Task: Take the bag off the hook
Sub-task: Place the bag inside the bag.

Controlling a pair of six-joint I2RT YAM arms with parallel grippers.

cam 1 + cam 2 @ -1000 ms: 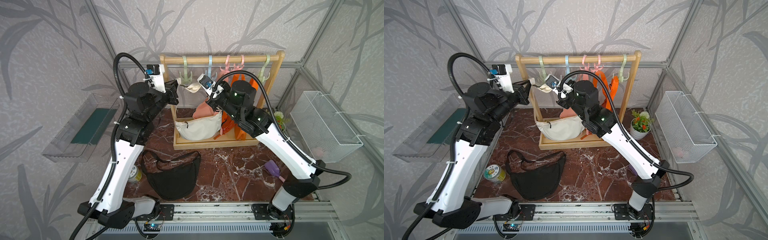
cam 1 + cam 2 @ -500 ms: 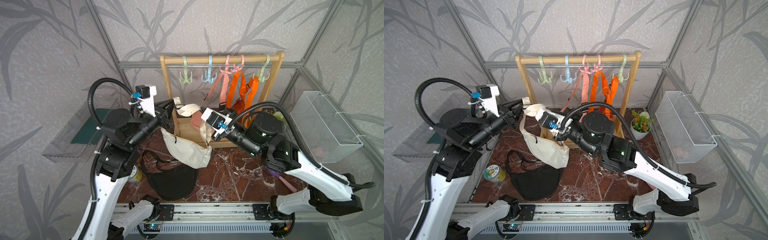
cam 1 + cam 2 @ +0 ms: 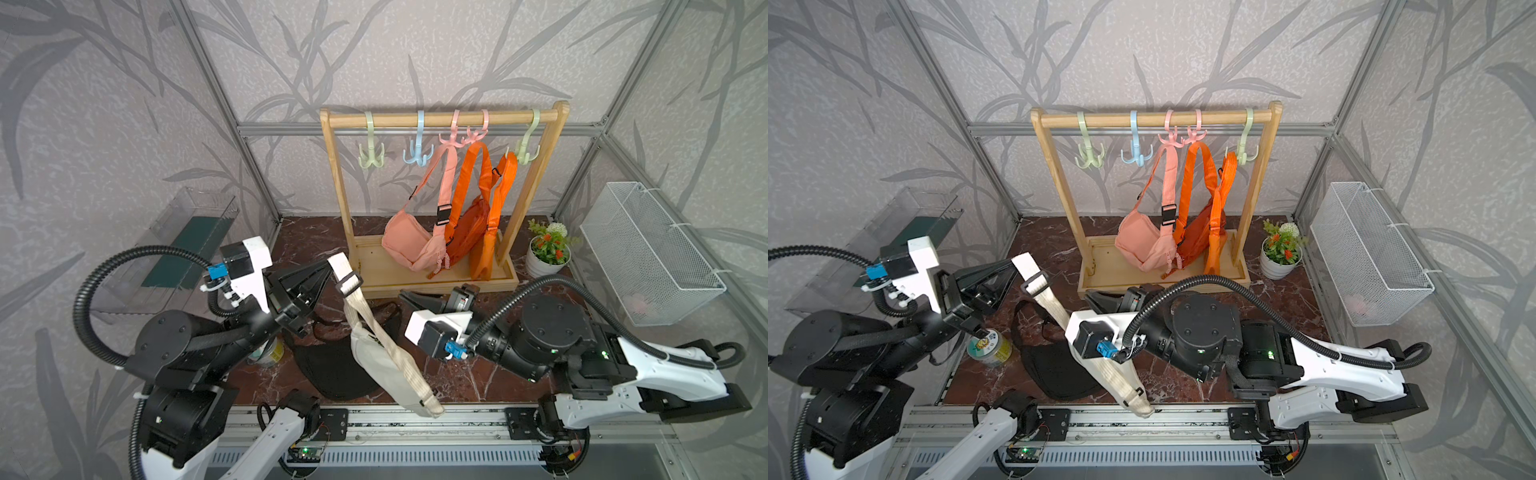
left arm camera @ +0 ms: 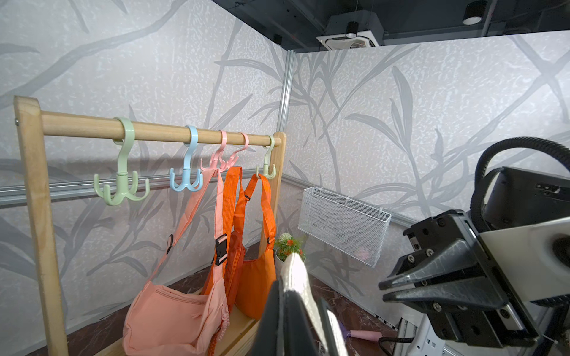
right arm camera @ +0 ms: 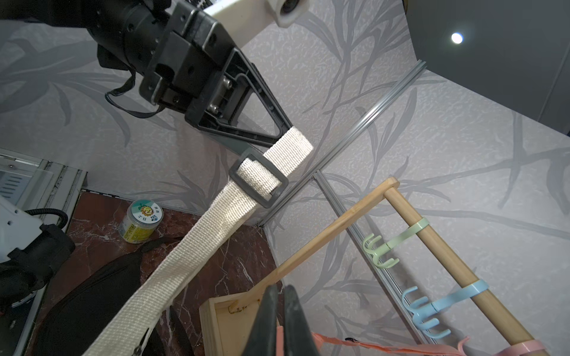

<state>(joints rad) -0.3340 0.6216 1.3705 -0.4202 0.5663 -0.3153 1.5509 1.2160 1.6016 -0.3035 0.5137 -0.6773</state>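
The cream bag [image 3: 384,365] is off the hook and hangs in the air in front of the wooden rack [image 3: 336,174]. My left gripper [image 3: 332,266] is shut on its strap [image 3: 347,272] just above the grey buckle [image 5: 259,180]; the strap [image 4: 296,271] shows at the tips of my left gripper [image 4: 285,286]. The bag's lower end reaches the front rail in both top views [image 3: 1133,401]. The green hook [image 3: 370,153] and the blue hook [image 3: 417,151] are bare. My right gripper [image 3: 403,296] [image 5: 279,289] is shut, holds nothing, and points at the rack's base.
A pink bag [image 3: 405,241] and orange bags [image 3: 469,224] hang on the rack's right half. Under the cream bag, a black bag [image 3: 332,365] lies on the marble. A jar [image 3: 988,347], a potted plant [image 3: 546,249], a wire basket [image 3: 648,257] and a clear bin [image 3: 178,245] stand around.
Both arms have drawn back from the rack's rail toward the front. The cream bag came off its hook and moved forward and down with my left gripper.
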